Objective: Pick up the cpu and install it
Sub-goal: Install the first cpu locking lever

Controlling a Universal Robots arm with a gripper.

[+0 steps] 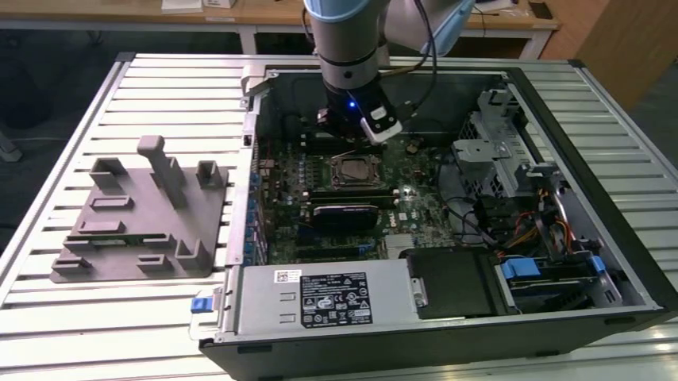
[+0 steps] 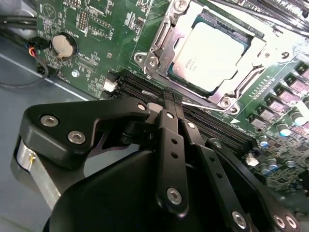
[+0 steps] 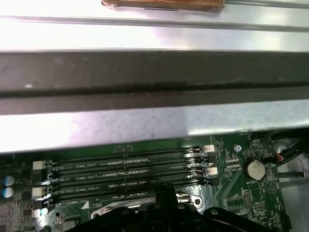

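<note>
One pincer closed, empty, beside seated cpu.

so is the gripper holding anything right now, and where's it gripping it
Nothing is held. The gripper has its fingers closed together with nothing between them, above the memory slots. The cpu sits in its socket.

cpu | silver-topped square | flat, seated in motherboard socket frame

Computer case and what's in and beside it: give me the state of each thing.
computer case: lying on its side, open.
cpu: seated in its socket on the motherboard.
gripper: shut, empty, over the memory slots.
memory slots: unfilled.
grey fixture tray: on the table, a green memory stick in its holders.
</note>
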